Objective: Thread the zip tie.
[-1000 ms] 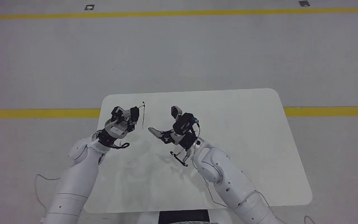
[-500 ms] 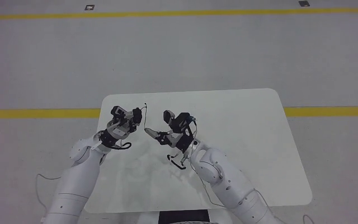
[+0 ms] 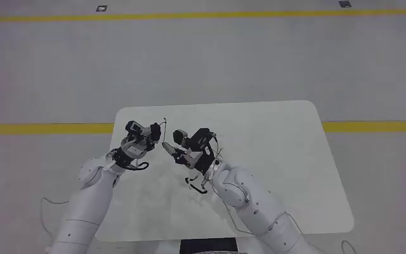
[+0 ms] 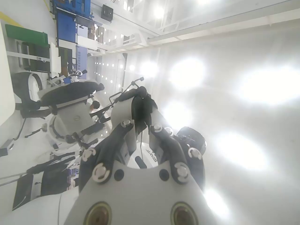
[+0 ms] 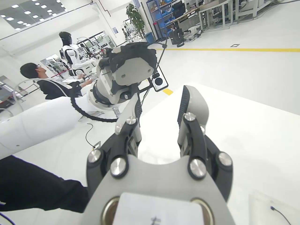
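Thin zip tie (image 5: 160,55) seemingly black, plain white table (image 3: 285,159), yellow stripe (image 3: 361,126) across pale grey floor (image 3: 254,57)

We see a white table (image 3: 285,165) on a pale floor, a near yellow line (image 3: 63,128) running out from both its sides and a far yellow line (image 3: 190,15) beyond. Blue shelves (image 5: 164,3) and a potted plant (image 5: 134,16) stand well off; a short dark cable (image 5: 279,214) lies on the floor by the table

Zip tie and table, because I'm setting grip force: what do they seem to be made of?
Zip tie: a thin black strip, probably nylon-like plastic. It bends in a soft curve out of the shut left gripper and ends in a small blocky head. Its finish is too fine to judge. Table: a smooth white top with a faint sheen and rounded corners, likely laminate or painted board.
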Controlling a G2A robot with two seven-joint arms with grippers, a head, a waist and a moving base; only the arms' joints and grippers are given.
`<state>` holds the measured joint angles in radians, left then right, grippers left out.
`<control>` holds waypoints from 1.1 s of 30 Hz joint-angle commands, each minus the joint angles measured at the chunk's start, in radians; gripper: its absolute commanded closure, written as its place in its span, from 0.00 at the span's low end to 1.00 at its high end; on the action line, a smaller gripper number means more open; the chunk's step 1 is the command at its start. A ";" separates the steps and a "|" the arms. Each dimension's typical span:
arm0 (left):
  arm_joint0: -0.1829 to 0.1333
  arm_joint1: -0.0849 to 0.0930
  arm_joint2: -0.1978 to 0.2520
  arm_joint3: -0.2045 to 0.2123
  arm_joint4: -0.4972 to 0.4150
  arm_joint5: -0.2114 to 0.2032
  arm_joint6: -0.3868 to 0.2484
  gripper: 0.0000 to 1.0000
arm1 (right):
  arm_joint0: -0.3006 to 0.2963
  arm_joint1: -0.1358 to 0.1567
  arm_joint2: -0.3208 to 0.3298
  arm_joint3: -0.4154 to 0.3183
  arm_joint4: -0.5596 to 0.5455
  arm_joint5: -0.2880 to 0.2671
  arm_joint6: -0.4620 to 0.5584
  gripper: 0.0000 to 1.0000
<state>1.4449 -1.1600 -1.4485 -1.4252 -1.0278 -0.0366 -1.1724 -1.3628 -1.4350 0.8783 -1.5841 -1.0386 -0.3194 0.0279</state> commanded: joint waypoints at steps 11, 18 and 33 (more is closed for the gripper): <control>0.006 0.005 0.002 -0.003 -0.003 -0.005 -0.004 1.00 | 0.002 0.001 -0.008 -0.003 0.006 -0.006 0.006 0.70; 0.009 0.008 0.006 -0.009 -0.005 -0.005 -0.002 1.00 | 0.009 0.000 -0.018 0.007 0.014 -0.009 0.008 0.78; 0.013 0.012 0.011 -0.009 -0.022 0.001 0.007 1.00 | 0.000 0.004 -0.016 0.008 -0.016 0.016 -0.015 1.00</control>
<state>1.4570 -1.1475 -1.4375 -1.4352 -1.0446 -0.0365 -1.1671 -1.3625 -1.4319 0.8618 -1.5770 -1.0506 -0.3043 0.0136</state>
